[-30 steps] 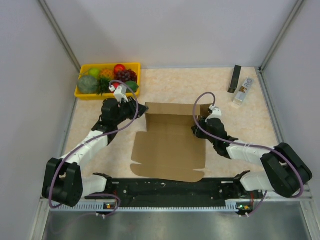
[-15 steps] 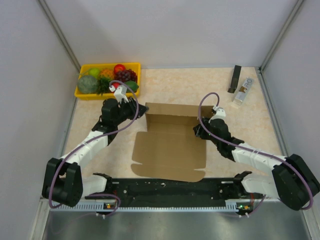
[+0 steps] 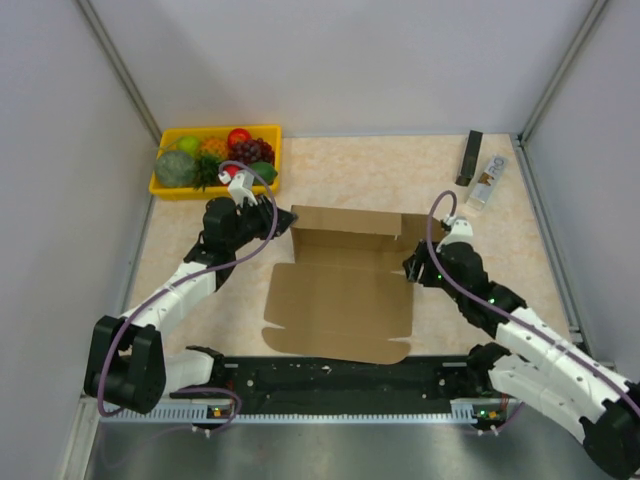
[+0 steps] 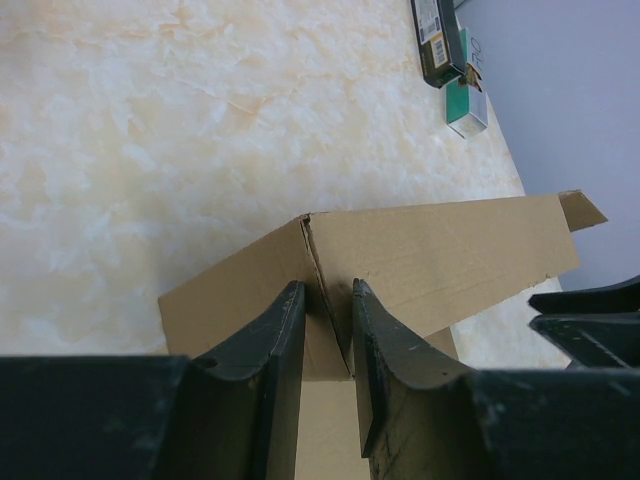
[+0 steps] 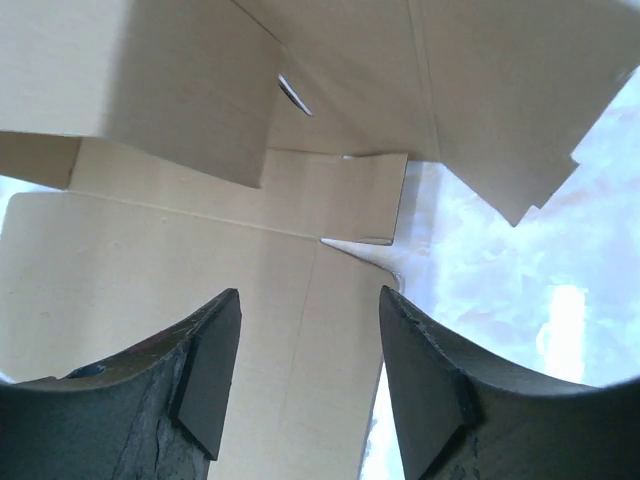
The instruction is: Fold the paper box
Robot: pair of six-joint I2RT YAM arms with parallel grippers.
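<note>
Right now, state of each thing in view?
paper box: partly folded, back wall raised, base flat.
left gripper: shut on the box's back-left corner.
right gripper: open, holding nothing.
yellow tray: full of fruit.
black bar: lying flat.
small carton: lying flat.

The paper box (image 3: 340, 300) is lying flat with its far panel standing up. The left gripper (image 3: 284, 218) is touching its far-left corner; the right gripper (image 3: 412, 268) is sitting beside its right edge.
</note>
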